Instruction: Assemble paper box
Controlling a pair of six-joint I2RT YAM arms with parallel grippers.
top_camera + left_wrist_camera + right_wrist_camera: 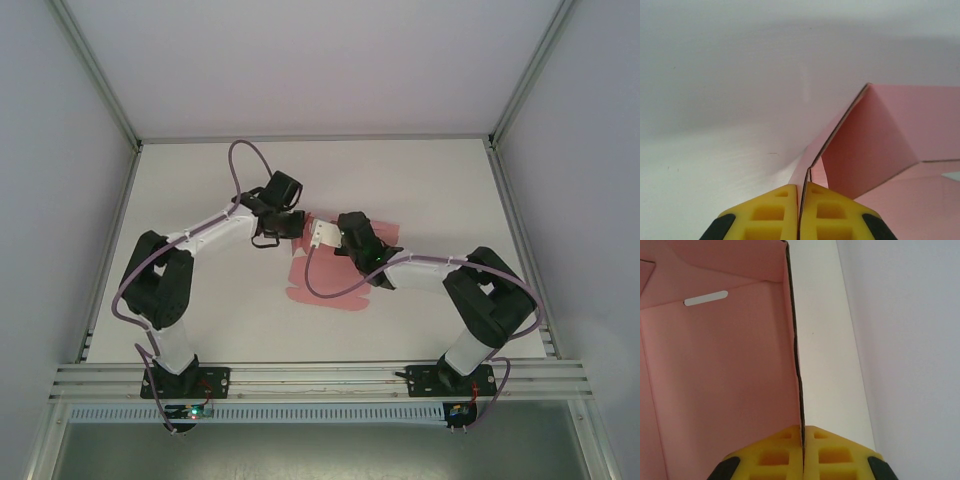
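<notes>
The white table (pixel 200 320) carries everything, and the paper box (pixel 335 275) lies near its middle as a pink, partly folded card sheet, the landmark for the rest. The left arm (pixel 165 290) reaches to the box from its left and near side. The right arm (pixel 480 300) comes to the box from its right and near side. A purple cable (pixel 240 150) loops above the left arm, on the far left side of the box, and another cable (pixel 320 293) sags across the box's near part.

In the top view the box spreads flat towards the arm bases, while its far portion is raised where the two grippers meet it. In the left wrist view, a pink panel stands up from the sheet, creased into a ridge that rises to the right. The left gripper (pixel 801 187) is clamped on the edge of this raised flap, at the box's far left, with its yellow pads (pixel 767 212) pressed together and only the thin card between them.

In the right wrist view, a pink wall stands upright, and the right gripper (pixel 803 429) is closed tight on that wall's edge, at the box's far right. A narrow slot (pixel 706 298) is cut through the card beyond that gripper, near a crease in the panel.
</notes>
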